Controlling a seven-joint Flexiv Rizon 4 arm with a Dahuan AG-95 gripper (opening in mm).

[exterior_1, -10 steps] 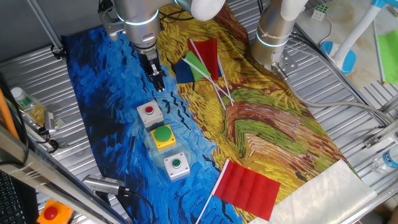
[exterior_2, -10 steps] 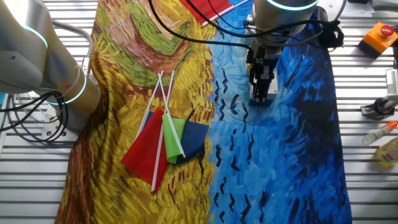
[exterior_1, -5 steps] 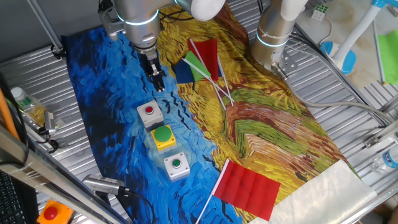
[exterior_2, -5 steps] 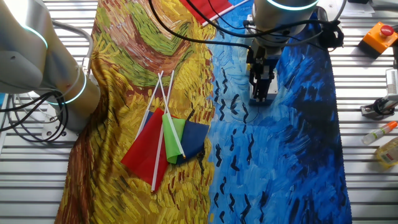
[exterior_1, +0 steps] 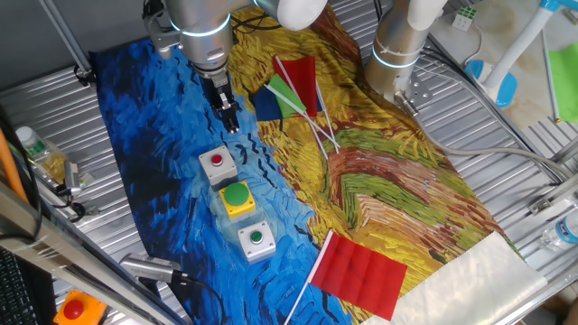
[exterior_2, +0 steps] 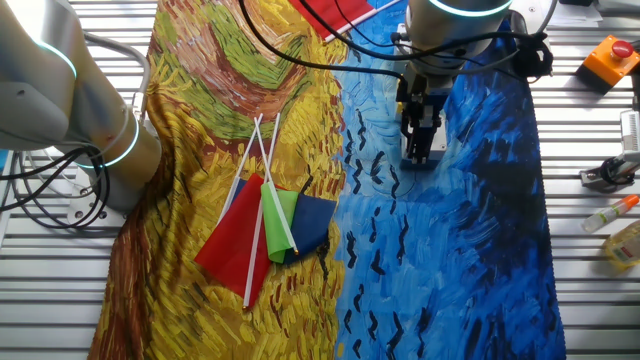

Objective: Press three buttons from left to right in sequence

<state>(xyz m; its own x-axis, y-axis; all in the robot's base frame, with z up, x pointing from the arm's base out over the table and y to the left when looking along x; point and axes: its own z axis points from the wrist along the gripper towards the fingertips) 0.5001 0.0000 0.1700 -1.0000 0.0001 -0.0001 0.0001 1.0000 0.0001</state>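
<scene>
Three button boxes stand in a row on the blue part of the painted cloth (exterior_1: 153, 117) in one fixed view: a grey box with a small red button (exterior_1: 216, 163), a yellow box with a large green button (exterior_1: 237, 198), and a grey box with a small green button (exterior_1: 256, 240). My gripper (exterior_1: 231, 121) points down over the cloth, just beyond the red-button box and apart from it. The other fixed view shows the gripper (exterior_2: 419, 150) above the blue cloth, and a grey button box partly hidden behind it. No view shows a gap or contact between the fingertips.
A bundle of small flags (exterior_1: 293, 90) lies on the yellow part of the cloth, and a red flag (exterior_1: 359, 273) near its front end. A second arm's base (exterior_1: 397, 54) stands at the cloth's edge. An orange box with a red button (exterior_1: 74, 309) sits off the cloth.
</scene>
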